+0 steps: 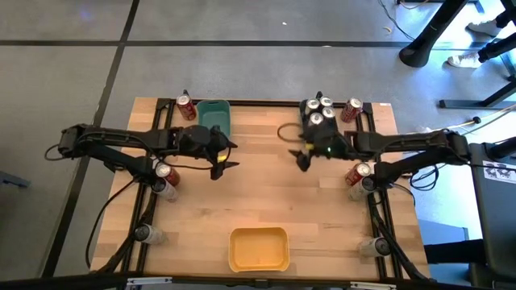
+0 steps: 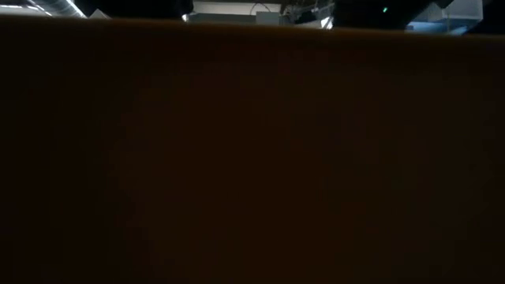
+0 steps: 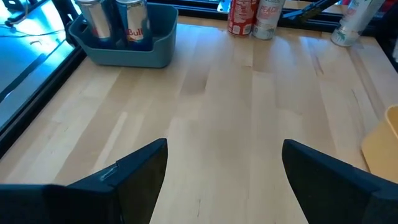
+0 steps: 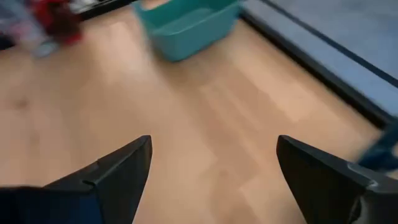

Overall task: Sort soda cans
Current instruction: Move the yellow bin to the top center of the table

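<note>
Teal bin [image 1: 214,117], yellow bin [image 1: 259,249], red cans [image 1: 187,107], pale wooden table [image 1: 266,193].

You have four cans [image 1: 318,112] in the far-right bin [image 1: 309,121], an empty bin [image 1: 215,118] far left, another bin [image 1: 259,249] near the tabletop [image 1: 266,193] front edge

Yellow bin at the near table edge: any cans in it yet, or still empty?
Empty. From above, the yellow bin shows only its bare floor, no can inside. Cans sit in the grey bin instead.
</note>
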You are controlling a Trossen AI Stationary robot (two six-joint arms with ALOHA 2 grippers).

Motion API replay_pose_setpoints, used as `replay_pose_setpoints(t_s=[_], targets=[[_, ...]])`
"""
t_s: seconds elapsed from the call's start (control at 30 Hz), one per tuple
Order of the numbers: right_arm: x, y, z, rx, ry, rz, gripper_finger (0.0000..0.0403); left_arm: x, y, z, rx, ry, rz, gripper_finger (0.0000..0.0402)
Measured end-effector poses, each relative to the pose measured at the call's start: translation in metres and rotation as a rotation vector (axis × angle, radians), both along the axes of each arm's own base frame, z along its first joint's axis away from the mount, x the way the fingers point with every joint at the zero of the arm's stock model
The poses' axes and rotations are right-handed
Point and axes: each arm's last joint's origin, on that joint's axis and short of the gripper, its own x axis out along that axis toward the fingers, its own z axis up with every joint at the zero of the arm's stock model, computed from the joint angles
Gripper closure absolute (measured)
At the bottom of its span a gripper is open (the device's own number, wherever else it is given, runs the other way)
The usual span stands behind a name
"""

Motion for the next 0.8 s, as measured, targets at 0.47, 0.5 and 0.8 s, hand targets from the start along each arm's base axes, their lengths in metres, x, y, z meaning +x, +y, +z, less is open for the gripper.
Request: replay_pose_setpoints(t_s=[0.47,0.5,0.8], targets=[[0.015,0.082,-0.008,0.069,-0.074,0.299,0.0058,0.006,-0.035,-0.018,-0.059,0.114,-0.104,0.0095],[0.017,0.087,-0.01,0.074,-0.076,0.322,0.0058,0.006,-0.038,-0.02,-0.069,0.13,-0.109,0.0095],[0.022,0.132,-0.031,0.133,-0.046,0.446,0.0058,0.009,-0.071,-0.034,-0.159,0.202,-0.154,0.0095]])
